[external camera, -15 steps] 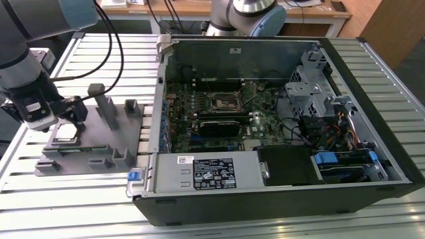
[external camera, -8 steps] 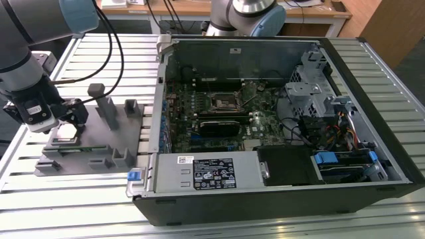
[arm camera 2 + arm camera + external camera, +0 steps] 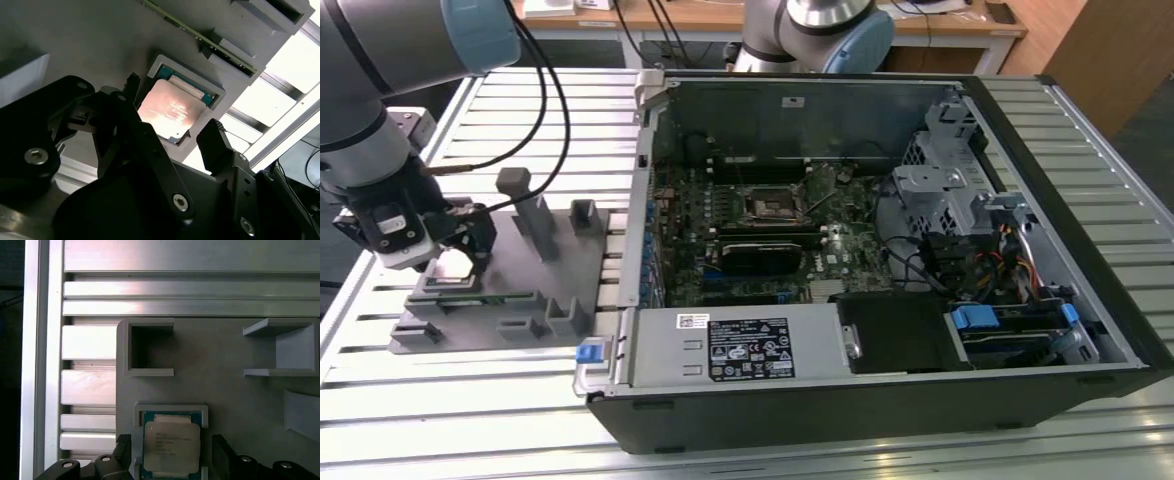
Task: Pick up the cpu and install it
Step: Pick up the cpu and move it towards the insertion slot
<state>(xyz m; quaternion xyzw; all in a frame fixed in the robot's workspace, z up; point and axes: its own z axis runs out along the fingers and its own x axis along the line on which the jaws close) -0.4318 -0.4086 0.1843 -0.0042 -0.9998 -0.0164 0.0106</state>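
The jaws stand apart, one of the fingers [image 3: 124,450] on each side of the cpu [image 3: 171,446], and from what I can see neither touches it. The chip lies flat, silver top up, in its shallow square pocket in the grey plastic fixture [image 3: 225,365], and the second wrist view shows the cpu [image 3: 170,112] there too, between the dark finger tips. From across the room the arm's head hangs low over that fixture [image 3: 567,270] at the exterior view's left, on the slatted aluminium table [image 3: 467,430], well apart from the open computer case [image 3: 1087,180] and the black socket [image 3: 771,207] on its motherboard. I'd call this the pick-up step, with nothing gripped yet. Taking the chip calls for fingers square to its edges, low enough inside the pocket rim, and a gentle, even squeeze
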